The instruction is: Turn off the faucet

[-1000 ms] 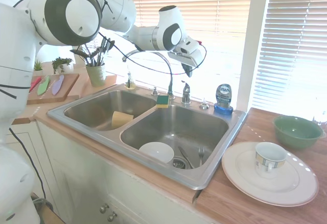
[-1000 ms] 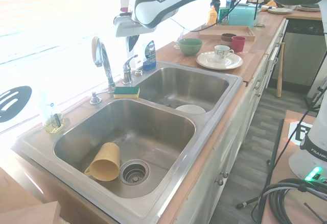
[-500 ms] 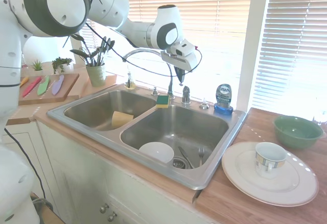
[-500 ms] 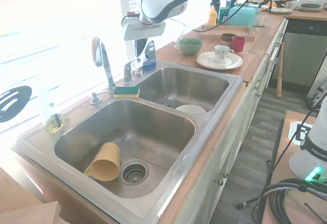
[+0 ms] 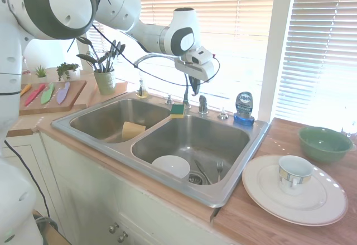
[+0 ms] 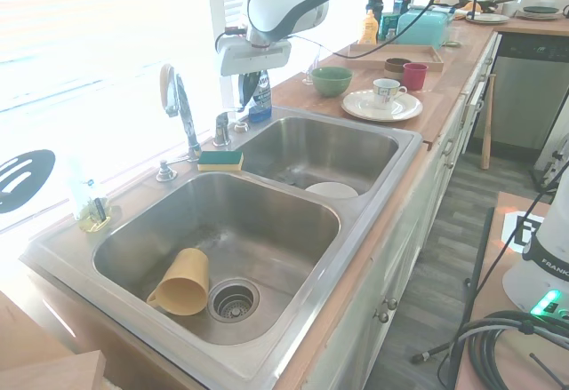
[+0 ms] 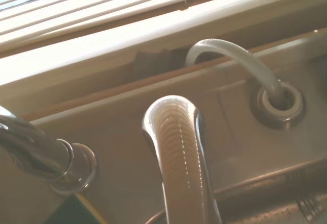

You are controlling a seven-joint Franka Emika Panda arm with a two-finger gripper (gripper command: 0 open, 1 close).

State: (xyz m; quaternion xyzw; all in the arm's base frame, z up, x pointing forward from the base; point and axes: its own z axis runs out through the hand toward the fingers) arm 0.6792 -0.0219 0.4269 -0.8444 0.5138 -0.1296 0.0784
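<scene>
First exterior view: the gripper [image 5: 194, 87] hangs pointing down, directly above the small chrome lever handle [image 5: 203, 104] of the faucet [image 5: 167, 61], close to it but with a gap visible. The fingers read as one dark narrow shape; whether the jaws are spread or pressed together cannot be told here. The faucet stands on the back ledge of the double sink [image 5: 234, 186], its arched spout reaching toward 9 o'clock along the back of the left basin. A green-and-yellow sponge [image 5: 177, 110] lies at the spout base. A blue soap bottle [image 5: 244, 108] stands at 3 o'clock from the lever. A white bowl [image 5: 170, 166] sits in the right basin, a yellow cup [image 5: 133, 129] in the left one. A plate [image 5: 262, 192] carrying a mug [image 5: 294, 173] and a green bowl [image 5: 324, 143] rest on the counter at 4 o'clock.

Second exterior view: the gripper [image 6: 246, 91] is just above the lever handle [image 6: 222, 127], in front of the soap bottle [image 6: 260, 95]. Jaw state again cannot be told. The spout [image 6: 180, 106] stands at 9 o'clock from the lever; the sponge [image 6: 220, 160] lies below it.

Wrist view: the lever handle [image 7: 179, 152] fills the centre, seen from above, reflecting window slats. The spout base [image 7: 61, 164] lies at 8 o'clock, a hose fitting [image 7: 276, 104] at 2 o'clock.
</scene>
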